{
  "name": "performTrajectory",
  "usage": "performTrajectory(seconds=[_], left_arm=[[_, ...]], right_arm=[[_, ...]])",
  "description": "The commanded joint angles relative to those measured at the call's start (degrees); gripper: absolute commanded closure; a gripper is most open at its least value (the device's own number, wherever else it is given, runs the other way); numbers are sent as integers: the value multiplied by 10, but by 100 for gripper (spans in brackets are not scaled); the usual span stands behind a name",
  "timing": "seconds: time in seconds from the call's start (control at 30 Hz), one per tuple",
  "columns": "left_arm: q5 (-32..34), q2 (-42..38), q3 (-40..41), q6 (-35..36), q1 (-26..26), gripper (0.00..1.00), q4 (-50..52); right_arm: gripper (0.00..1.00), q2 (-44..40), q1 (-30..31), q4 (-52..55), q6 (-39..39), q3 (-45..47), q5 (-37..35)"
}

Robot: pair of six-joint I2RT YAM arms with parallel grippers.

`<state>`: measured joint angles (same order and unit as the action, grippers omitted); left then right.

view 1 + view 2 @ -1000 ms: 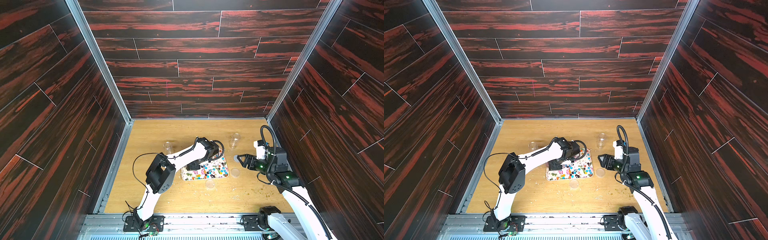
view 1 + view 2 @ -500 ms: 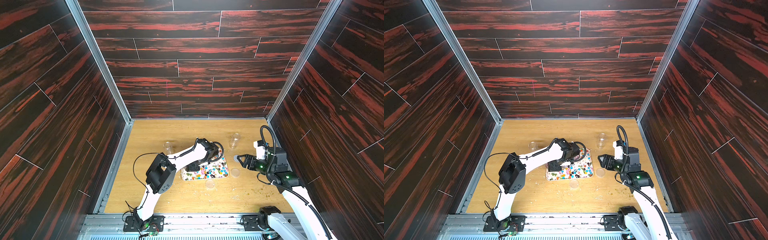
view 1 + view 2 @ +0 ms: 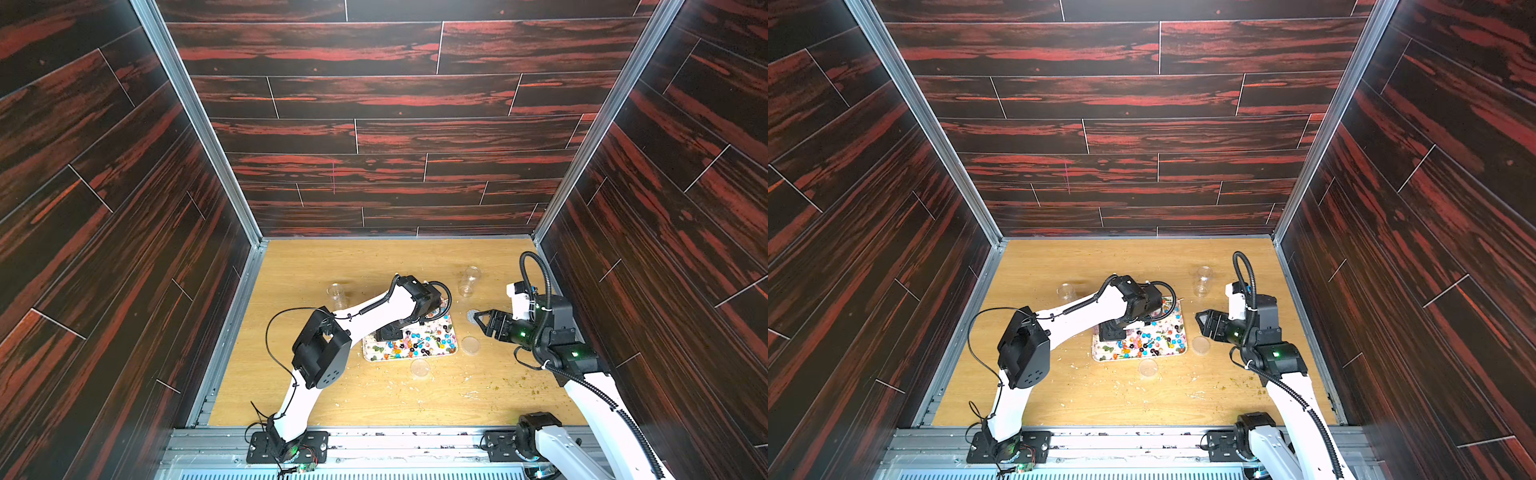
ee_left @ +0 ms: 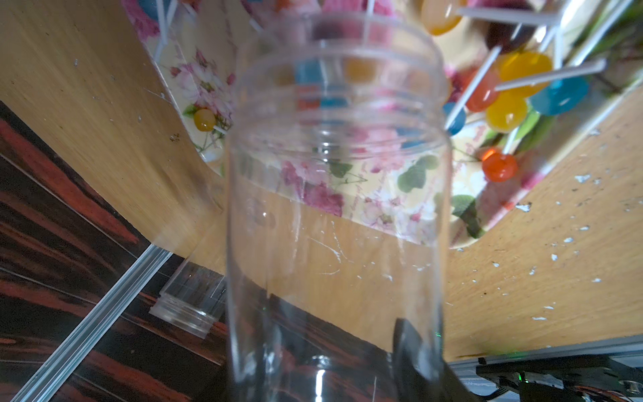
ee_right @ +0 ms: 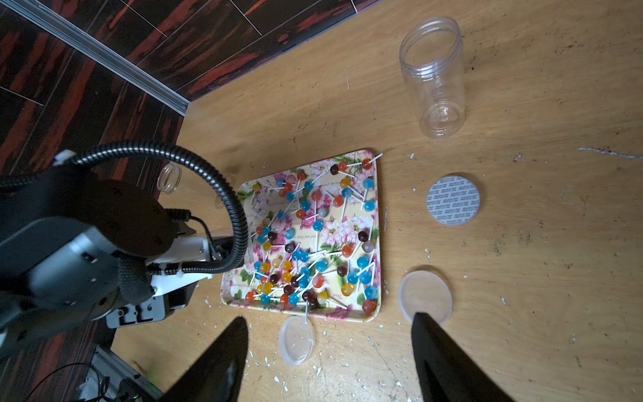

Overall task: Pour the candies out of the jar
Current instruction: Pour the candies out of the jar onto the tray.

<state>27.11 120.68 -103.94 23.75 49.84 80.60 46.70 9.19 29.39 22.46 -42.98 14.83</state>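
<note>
Nothing has moved over the last second. The left gripper [image 3: 388, 333] stays clamped on the clear jar [image 4: 334, 209], tipped mouth-first over the left edge of the flowered tray [image 5: 339, 228]. The jar looks empty, and the candies [image 5: 300, 257] lie spread across the tray, near the middle of the table [image 3: 332, 257]. The pour seems done, so setting the jar down is likely next. The right gripper [image 3: 483, 323] hangs wide and empty toward the table's right edge.

Occlusions and crops
Left wrist view: jar [image 4: 334, 215] base cut off at frame edge; candies [image 4: 506, 111] past its mouth blurred, some cropped. Right wrist view: left arm [image 5: 87, 243] hides part of the tray's left edge; right gripper [image 5: 330, 317] fingers cropped.
</note>
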Motion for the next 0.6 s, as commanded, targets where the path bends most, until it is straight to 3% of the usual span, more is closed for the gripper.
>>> performTrajectory(seconds=[0.0, 0.27, 0.57], left_arm=[[3, -33, 6, -2, 2, 65, 12], [-49, -94, 29, -24, 0, 64, -67], [-108, -230, 117, -52, -4, 63, -221]], right_arm=[[24, -4, -3, 7, 3, -11, 7], [24, -16, -3, 24, -14, -57, 64], [24, -17, -4, 47, -21, -126, 134]])
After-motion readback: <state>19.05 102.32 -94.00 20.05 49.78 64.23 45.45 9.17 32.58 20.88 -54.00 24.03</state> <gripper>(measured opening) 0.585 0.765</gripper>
